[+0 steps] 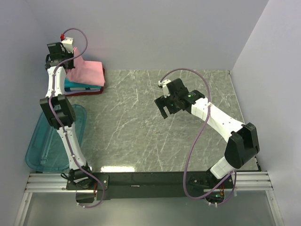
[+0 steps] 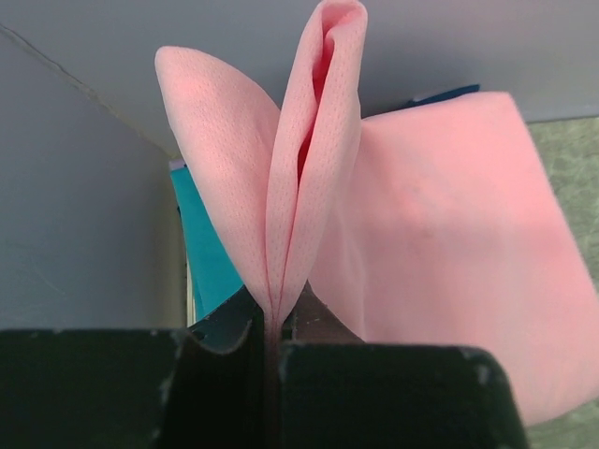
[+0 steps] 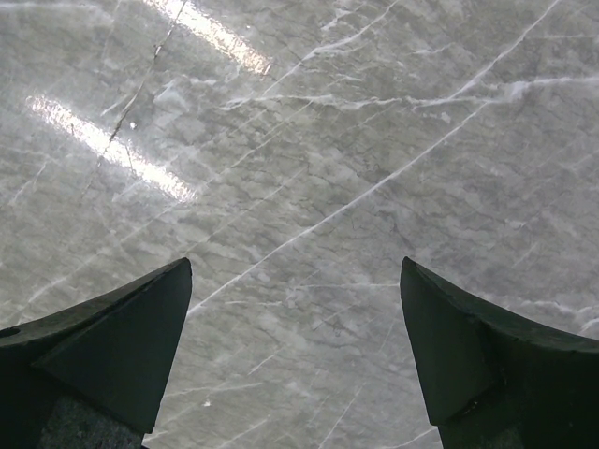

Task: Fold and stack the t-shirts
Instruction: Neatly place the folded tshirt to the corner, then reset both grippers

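At the far-left corner of the table point(image 1: 155, 132), the left jaws are pinched shut on a pleat of the light pink t-shirt point(image 2: 449, 234), which stands up from the grip in two soft lobes while the rest of the cloth lies flat on the stack. Beneath it lies a folded teal t-shirt point(image 1: 77, 86), and under that a dark red edge point(image 1: 91, 92) of another garment shows. The right jaws stand wide apart and hold nothing, hovering over bare marbled surface near the middle, well apart from the pile. A translucent blue bin point(image 1: 51, 141) sits at the left edge beside the left arm point(image 1: 63, 127). Judging by the layout, the job looks nearly finished: the pink shirt appears folded and set on top, and no other loose shirt is in view. What seems left is for the left jaws to let go so the raised pleat settles flat.
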Motion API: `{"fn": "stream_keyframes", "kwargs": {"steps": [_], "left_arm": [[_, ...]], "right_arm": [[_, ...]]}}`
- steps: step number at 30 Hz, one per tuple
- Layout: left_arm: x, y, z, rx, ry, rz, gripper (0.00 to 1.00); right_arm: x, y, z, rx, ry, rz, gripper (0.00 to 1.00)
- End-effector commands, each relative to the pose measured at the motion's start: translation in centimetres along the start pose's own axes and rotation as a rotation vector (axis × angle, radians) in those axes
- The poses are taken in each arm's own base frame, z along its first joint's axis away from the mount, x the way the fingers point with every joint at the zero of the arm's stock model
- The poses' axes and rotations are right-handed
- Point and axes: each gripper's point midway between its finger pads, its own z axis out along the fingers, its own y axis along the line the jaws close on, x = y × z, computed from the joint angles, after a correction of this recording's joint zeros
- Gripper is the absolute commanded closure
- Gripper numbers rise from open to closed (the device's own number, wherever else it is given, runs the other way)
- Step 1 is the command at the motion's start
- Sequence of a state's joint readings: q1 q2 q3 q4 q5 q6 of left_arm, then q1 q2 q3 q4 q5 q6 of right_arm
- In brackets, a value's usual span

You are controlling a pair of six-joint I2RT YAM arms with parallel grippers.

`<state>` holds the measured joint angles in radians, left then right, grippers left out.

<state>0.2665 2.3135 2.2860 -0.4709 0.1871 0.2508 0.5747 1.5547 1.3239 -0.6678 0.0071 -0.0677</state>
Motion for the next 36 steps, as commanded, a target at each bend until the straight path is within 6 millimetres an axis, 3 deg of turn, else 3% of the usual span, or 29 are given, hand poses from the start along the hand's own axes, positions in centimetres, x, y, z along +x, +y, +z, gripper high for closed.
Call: {"fn": "stream_keyframes", "kwargs": {"steps": [1, 10, 13, 14, 17, 20, 22, 24, 25, 26, 31, 32, 33, 34, 35, 36], "left_arm": [[-2.8, 1.6, 0.1, -0.031, -0.094, 0.064, 1.00], [-2.4, 3.2, 1.2, -0.073, -0.116, 0.115, 0.98], [-2.4, 4.7, 1.3, -0.123, -0.119, 0.114, 0.82], [-2.6, 5.0, 1.2, -0.134, -0.127, 0.113, 0.66], [-3.3, 6.1, 0.5, -0.163, -0.140, 0.110, 0.42], [-4.9, 7.2, -1.0, -0.195, -0.157, 0.115, 0.27], [-6.6, 7.5, -3.1, -0.192, -0.185, 0.122, 0.25], [-7.0, 7.3, -4.2, -0.183, -0.190, 0.115, 0.17], [-8.3, 6.7, -5.8, -0.161, -0.210, 0.119, 0.12], [-8.2, 6.4, -6.4, -0.149, -0.202, 0.113, 0.02], [-9.7, 3.2, -11.2, -0.045, -0.181, 0.053, 0.01], [-8.7, 1.8, -11.6, 0.006, -0.141, 0.033, 0.00], [-8.6, 0.7, -12.2, 0.022, -0.126, 0.004, 0.01], [-9.4, -0.1, -14.1, 0.025, -0.139, 0.000, 0.01], [-8.1, -1.0, -14.4, 0.034, -0.092, -0.010, 0.01], [-8.3, -2.8, -14.9, 0.052, -0.086, -0.011, 0.01]], "right_arm": [[-1.5, -0.2, -0.3, 0.000, -0.032, 0.016, 0.02], [-1.3, -0.1, 0.0, 0.000, -0.021, 0.018, 0.02], [-1.5, -0.2, -0.3, 0.002, -0.030, 0.018, 0.02], [-1.5, -0.2, -0.3, 0.005, -0.030, 0.018, 0.02], [-1.7, -0.3, -0.8, 0.007, -0.042, 0.020, 0.02], [-1.9, -0.5, -1.1, 0.011, -0.053, 0.024, 0.02], [-2.4, -0.9, -1.7, 0.012, -0.071, 0.035, 0.02], [-2.7, -1.0, -2.1, -0.005, -0.080, 0.046, 0.02], [-3.0, -1.5, -2.5, -0.004, -0.091, 0.060, 0.02], [-3.0, -1.9, -2.9, -0.005, -0.093, 0.070, 0.02], [-4.3, -3.5, -5.3, -0.033, -0.151, 0.117, 0.02], [-4.3, -4.3, -5.8, -0.025, -0.155, 0.137, 0.02], [-4.5, -4.8, -6.3, -0.024, -0.167, 0.147, 0.02], [-4.6, -5.0, -6.9, -0.041, -0.183, 0.158, 0.02], [-4.6, -6.3, -7.4, -0.027, -0.191, 0.189, 0.02], [-4.6, -6.8, -7.9, -0.032, -0.200, 0.203, 0.02]]}}
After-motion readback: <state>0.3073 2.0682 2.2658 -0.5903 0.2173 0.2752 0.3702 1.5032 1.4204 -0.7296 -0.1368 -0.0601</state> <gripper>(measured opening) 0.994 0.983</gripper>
